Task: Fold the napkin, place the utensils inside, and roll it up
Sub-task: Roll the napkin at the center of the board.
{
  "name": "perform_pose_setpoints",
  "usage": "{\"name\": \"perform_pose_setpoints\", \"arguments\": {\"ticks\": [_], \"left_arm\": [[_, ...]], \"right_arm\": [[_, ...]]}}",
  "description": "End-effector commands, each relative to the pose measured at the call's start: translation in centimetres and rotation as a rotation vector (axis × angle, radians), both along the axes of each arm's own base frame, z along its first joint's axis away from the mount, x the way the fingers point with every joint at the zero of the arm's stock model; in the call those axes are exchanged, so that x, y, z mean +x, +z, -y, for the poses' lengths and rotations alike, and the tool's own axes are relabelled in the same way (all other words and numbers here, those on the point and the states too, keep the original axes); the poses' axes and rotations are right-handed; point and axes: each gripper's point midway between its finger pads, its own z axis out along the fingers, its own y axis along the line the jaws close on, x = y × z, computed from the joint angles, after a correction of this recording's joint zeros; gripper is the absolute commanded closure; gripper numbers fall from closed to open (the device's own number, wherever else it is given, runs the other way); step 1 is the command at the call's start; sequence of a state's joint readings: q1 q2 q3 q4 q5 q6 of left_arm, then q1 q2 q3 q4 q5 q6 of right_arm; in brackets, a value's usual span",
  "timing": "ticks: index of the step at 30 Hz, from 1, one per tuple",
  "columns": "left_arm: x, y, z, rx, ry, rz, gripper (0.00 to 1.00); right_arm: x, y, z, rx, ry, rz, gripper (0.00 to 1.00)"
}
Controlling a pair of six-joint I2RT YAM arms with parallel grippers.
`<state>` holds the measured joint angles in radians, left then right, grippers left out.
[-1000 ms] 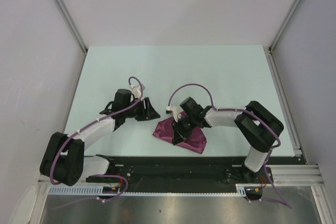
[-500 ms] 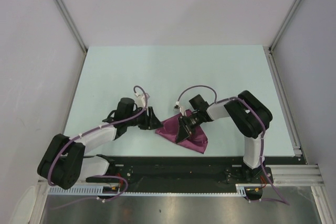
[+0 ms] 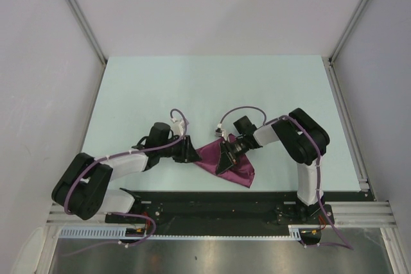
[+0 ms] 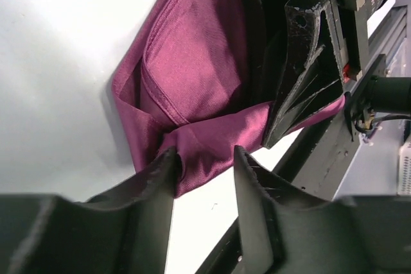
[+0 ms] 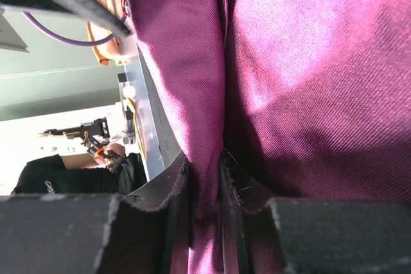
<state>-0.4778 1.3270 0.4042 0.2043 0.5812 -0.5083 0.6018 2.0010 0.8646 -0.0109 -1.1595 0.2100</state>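
The maroon napkin (image 3: 209,154) lies crumpled near the table's front edge, between both arms. My right gripper (image 3: 225,158) is shut on a raised fold of the napkin (image 5: 308,62); its fingers (image 5: 172,181) pinch the cloth tightly at the right gripper (image 5: 204,166). My left gripper (image 3: 191,151) sits at the napkin's left corner. In the left wrist view the left gripper (image 4: 204,158) is open, and the end of the napkin (image 4: 186,62) lies just between its fingertips (image 4: 166,162) without being clamped. The utensils are out of view.
The pale green table (image 3: 212,88) stretches away behind the arms. A black base rail (image 3: 212,197) runs along the near edge, close to the napkin. White walls with metal posts (image 3: 77,14) enclose the table on three sides.
My left arm has reached right until its gripper meets the napkin's left corner, and its jaws have narrowed a little. The right gripper has kept its hold while its arm drew in.
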Motion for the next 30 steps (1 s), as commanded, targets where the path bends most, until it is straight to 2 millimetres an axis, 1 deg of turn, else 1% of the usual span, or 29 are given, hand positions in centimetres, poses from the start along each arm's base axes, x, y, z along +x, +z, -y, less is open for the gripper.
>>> {"name": "perform_pose_setpoints", "arguments": {"ticks": [1,3,4,5,6,9,11,12,13,15,16,19,20,21,22,23,24,25,26,28,29,30], "left_arm": [[-0.2,0.3,0.8,-0.027,-0.028,0.01,0.69],[0.0,-0.1,0.6,-0.002,-0.012,-0.004,0.82],[0.1,-0.3,0.5,0.01,-0.003,-0.011,0.93],[0.5,-0.4,0.4,0.023,0.01,-0.013,0.98],[0.4,-0.6,0.3,0.035,0.013,-0.023,1.0],[0.7,-0.9,0.3,0.051,0.021,-0.048,1.0],[1.0,-1.0,0.4,0.062,0.025,-0.062,1.0],[0.9,-1.5,0.3,0.075,0.023,-0.082,1.0],[0.8,-1.8,0.3,0.084,0.023,-0.098,1.0],[0.9,-2.2,0.4,0.093,0.02,-0.12,1.0],[0.9,-2.4,0.4,0.095,0.02,-0.125,1.0],[0.8,-2.8,0.5,0.093,0.019,-0.149,1.0],[1.0,-2.7,0.6,0.092,0.019,-0.151,1.0],[1.0,-2.8,0.7,0.093,0.018,-0.155,1.0],[1.0,-2.8,0.7,0.094,0.017,-0.16,1.0],[1.1,-2.8,0.6,0.098,0.018,-0.162,1.0],[1.0,-2.8,0.6,0.099,0.016,-0.164,1.0],[1.1,-2.9,0.5,0.101,0.019,-0.169,1.0],[1.1,-2.9,0.5,0.102,0.019,-0.172,1.0],[1.2,-3.0,0.4,0.107,0.021,-0.177,1.0],[1.3,-3.0,0.4,0.107,0.019,-0.181,1.0],[1.1,-3.2,0.4,0.111,0.015,-0.189,1.0]], "right_arm": [[0.3,-2.2,0.7,-0.084,-0.031,0.0,0.78],[0.5,-2.2,0.7,-0.087,-0.036,0.002,0.75],[0.7,-2.0,0.5,-0.088,-0.037,0.008,0.75],[0.8,-2.0,0.6,-0.092,-0.04,0.013,0.73],[0.9,-2.0,0.6,-0.1,-0.044,0.022,0.71],[1.4,-1.8,0.7,-0.119,-0.056,0.043,0.62],[1.7,-1.2,0.7,-0.133,-0.061,0.068,0.56],[2.2,-1.3,0.9,-0.155,-0.074,0.098,0.51],[2.4,-0.7,1.0,-0.163,-0.08,0.121,0.5],[3.2,-0.5,1.3,-0.204,-0.099,0.17,0.46],[3.6,0.3,1.3,-0.208,-0.11,0.202,0.44],[5.2,1.4,1.7,-0.26,-0.151,0.294,0.4],[5.8,2.7,1.8,-0.256,-0.172,0.349,0.39],[6.6,2.9,2.3,-0.294,-0.204,0.399,0.35],[7.1,3.4,2.6,-0.307,-0.225,0.435,0.34],[8.1,4.8,3.0,-0.334,-0.27,0.53,0.34],[8.4,5.3,3.2,-0.352,-0.287,0.579,0.33],[8.3,5.8,3.4,-0.367,-0.293,0.632,0.32],[8.5,7.0,3.5,-0.395,-0.307,0.741,0.32],[7.9,7.6,3.5,-0.423,-0.3,0.831,0.31],[8.2,7.7,3.9,-0.464,-0.314,0.896,0.31],[7.1,8.4,2.9,-0.443,-0.289,0.942,0.31]]}}
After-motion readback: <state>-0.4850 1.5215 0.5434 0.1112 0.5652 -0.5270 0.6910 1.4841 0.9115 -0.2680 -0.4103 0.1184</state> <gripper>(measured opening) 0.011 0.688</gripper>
